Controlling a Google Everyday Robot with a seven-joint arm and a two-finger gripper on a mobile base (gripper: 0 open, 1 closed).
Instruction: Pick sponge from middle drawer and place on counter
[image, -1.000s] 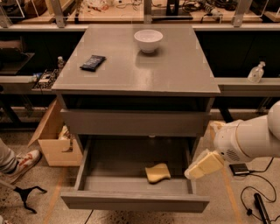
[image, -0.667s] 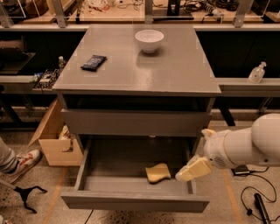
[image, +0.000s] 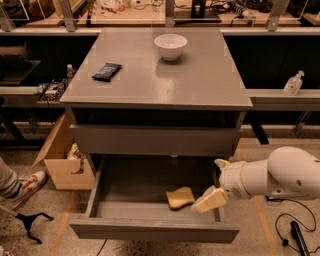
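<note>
The pale yellow sponge (image: 180, 197) lies on the floor of the open middle drawer (image: 150, 231), right of its centre. My gripper (image: 210, 200) hangs over the drawer's right part, just right of the sponge and close to it, on a white arm coming in from the right. The grey counter (image: 155, 75) tops the cabinet above the drawer.
A white bowl (image: 170, 46) and a flat black packet (image: 106, 71) sit on the counter. A cardboard box (image: 60, 155) stands on the floor left of the cabinet. A person's shoe (image: 27, 184) is at the left edge. A dispenser bottle (image: 293, 83) stands on the right shelf.
My gripper and arm have moved left and lower into the drawer, nearer to the sponge. The sponge has not moved.
</note>
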